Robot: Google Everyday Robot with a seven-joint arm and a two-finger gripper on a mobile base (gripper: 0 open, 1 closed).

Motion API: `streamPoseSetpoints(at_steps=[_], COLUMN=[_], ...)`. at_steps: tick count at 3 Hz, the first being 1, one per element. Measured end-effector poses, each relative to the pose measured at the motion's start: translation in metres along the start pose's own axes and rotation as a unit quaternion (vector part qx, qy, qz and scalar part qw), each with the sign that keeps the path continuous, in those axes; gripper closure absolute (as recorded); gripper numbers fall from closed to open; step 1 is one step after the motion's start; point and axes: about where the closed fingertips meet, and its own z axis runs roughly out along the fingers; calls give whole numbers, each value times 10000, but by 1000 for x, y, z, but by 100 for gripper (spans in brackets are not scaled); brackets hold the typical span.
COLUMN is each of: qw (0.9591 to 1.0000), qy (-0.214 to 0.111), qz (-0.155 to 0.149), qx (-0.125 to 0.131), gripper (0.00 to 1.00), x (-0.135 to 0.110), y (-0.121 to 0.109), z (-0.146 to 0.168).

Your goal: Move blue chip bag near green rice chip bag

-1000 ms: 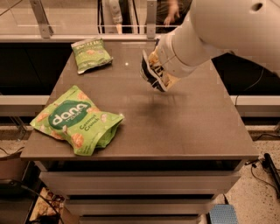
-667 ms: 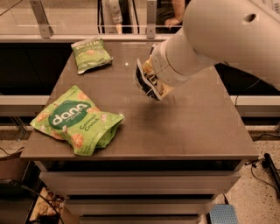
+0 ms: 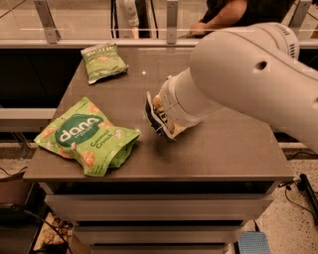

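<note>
The blue chip bag [image 3: 156, 120] is a small dark crinkled bag with white lettering. It hangs edge-on at the end of my big white arm, just above the table's middle. My gripper [image 3: 166, 118] is shut on it and is mostly hidden behind the bag and the arm's wrist. The green rice chip bag [image 3: 87, 135], bright green with "dana" on a dark oval, lies flat at the front left of the table. Its right corner is a short gap to the left of the blue bag.
A smaller green snack bag [image 3: 103, 61] lies at the back left of the brown table [image 3: 228, 154]. A glass railing with metal posts [image 3: 172, 20] runs behind the table. A person [image 3: 223, 12] leans there. Drawers sit under the tabletop.
My arm has carried the blue chip bag from the table's back right toward the front left, closer to the green rice chip bag. Both green bags have stayed still.
</note>
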Motion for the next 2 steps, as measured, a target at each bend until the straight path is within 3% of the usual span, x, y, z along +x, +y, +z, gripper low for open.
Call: streamPoseSetpoints(at_steps=[2], qw=[10000], qy=[-87], qz=[18], qx=[-40], gripper=[100], x=[-28], y=[7], z=[14])
